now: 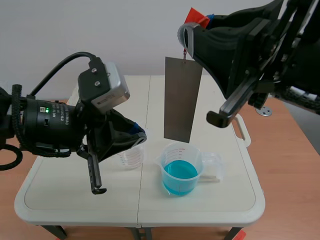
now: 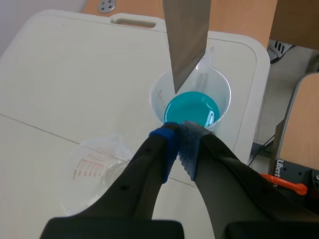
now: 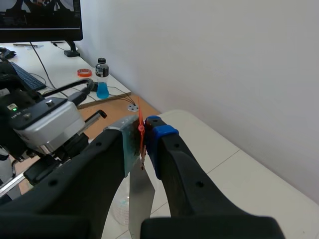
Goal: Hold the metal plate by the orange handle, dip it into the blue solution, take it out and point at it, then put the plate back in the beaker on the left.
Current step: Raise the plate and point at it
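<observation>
Right hand (image 3: 143, 137): raised high over the desk (image 1: 60, 185), fingers clamped on the orange handle (image 3: 140, 122).
Metal plate (image 1: 182, 100): hangs upright from that handle, its lower edge just above the mouth of the beaker with liquid and clear of the liquid.
Blue solution (image 2: 192, 109): sits in a clear handled beaker (image 1: 172, 150) standing on the desk near its middle, under the plate.
Left hand (image 2: 179, 132): fingers pressed together with nothing between them, tips aimed toward the plate's lower end without touching it.
Empty beaker (image 1: 131, 157): clear, with red scale marks, standing on the desk to the left of the blue one, below the left hand.
</observation>
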Robot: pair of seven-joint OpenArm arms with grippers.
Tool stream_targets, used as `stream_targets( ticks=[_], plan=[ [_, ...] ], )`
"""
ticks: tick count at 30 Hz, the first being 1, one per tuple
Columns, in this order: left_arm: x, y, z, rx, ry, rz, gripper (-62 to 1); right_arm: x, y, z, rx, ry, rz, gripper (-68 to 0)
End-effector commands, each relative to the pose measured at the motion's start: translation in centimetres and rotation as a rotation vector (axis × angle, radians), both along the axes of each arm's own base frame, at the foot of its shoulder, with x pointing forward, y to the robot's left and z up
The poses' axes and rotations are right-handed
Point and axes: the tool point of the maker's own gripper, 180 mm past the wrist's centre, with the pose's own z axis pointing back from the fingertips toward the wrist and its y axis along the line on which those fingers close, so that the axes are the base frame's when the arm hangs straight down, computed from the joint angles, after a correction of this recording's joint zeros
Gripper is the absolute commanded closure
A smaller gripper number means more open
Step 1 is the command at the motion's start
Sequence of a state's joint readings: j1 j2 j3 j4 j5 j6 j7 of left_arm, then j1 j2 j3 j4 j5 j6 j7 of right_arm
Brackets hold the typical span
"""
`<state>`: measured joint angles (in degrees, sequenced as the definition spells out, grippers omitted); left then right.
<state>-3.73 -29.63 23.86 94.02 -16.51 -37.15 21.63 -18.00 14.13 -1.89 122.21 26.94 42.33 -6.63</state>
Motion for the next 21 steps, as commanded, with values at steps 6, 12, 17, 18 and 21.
stream_targets(
  ticks=[6,12,17,18,21],
  plan=[
    [2.0,-0.5,-0.4,-0.03,0.015,0.031,-1.8,-0.6,0.3,1.3,0.027,-0.035,0.027,-1.5],
    [2.4,-0.3,-0.4,-0.026,0.013,0.037,-1.8,-0.6,0.3,1.4,0.033,-0.03,0.029,-1.5],
    [2.3,-0.3,-0.4,-0.027,0.014,0.035,-1.8,-0.6,0.3,1.4,0.033,-0.03,0.029,-1.5],
    [2.3,-0.3,-0.4,-0.028,0.014,0.035,-1.8,-0.6,0.3,1.4,0.033,-0.03,0.029,-1.5],
    [2.3,-0.4,-0.4,-0.029,0.014,0.03,-1.8,-0.6,0.3,1.4,0.033,-0.03,0.029,-1.5]
  ],
)
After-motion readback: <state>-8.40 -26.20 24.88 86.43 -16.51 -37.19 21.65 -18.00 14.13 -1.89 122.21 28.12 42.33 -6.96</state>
